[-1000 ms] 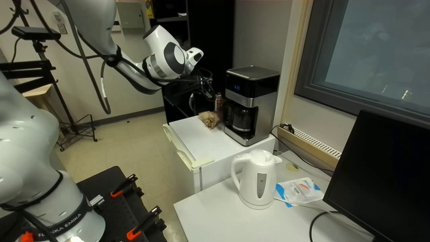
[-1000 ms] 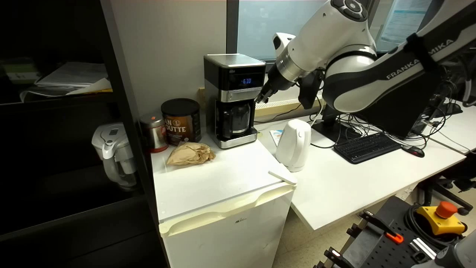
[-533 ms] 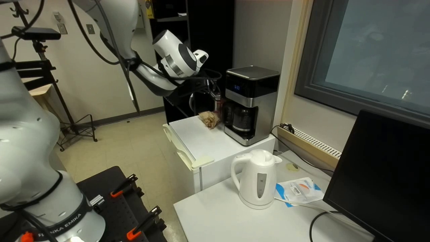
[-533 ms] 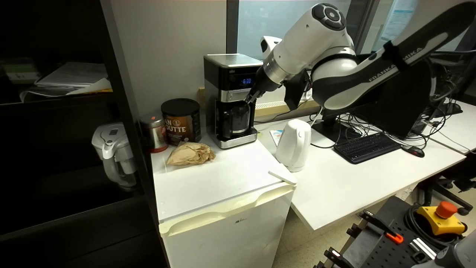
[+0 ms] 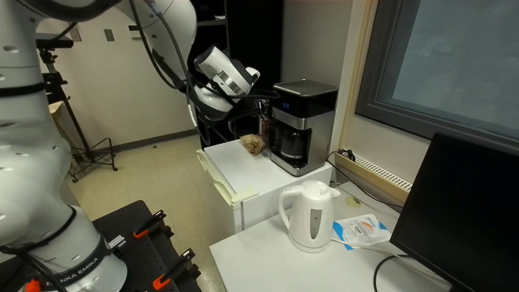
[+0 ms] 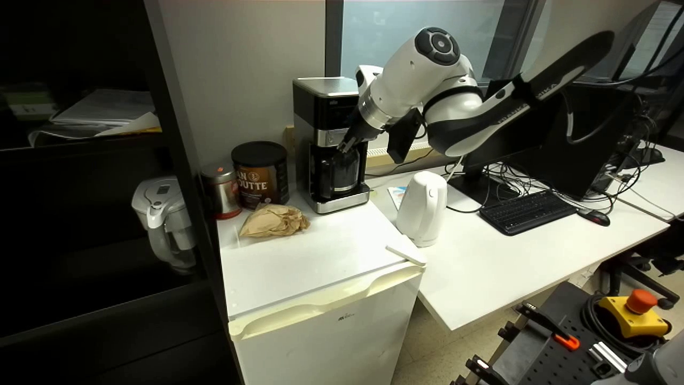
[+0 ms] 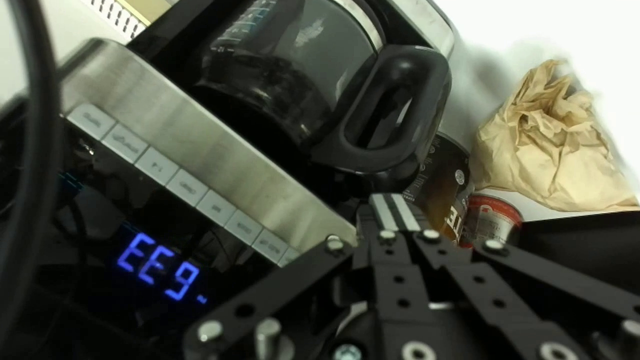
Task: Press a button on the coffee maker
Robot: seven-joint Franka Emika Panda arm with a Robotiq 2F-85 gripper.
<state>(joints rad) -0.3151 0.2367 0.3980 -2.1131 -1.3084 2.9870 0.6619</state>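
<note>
My fingers [image 7: 383, 212] are closed, tip against tip, and they are in front of the coffee maker [image 6: 325, 138], near the lower edge of its steel band [image 7: 220, 157]; whether they touch it, I cannot tell. The coffee maker stands upright on the fridge [image 6: 299, 267]. In the wrist view, its pale buttons [image 7: 187, 186] make a row along the band, and next to this row its display [image 7: 159, 266] shines blue. Its carafe [image 7: 300, 65] sits inside it, under the band. Just beside the coffee maker stands the tin [image 6: 260, 176]; the bag [image 6: 275, 220] is near it also, and the canister [image 6: 223, 190] is farther from it than the tin. Lower than the coffee maker, the kettle [image 5: 305, 219] stands on the desk [image 5: 259, 259].
</note>
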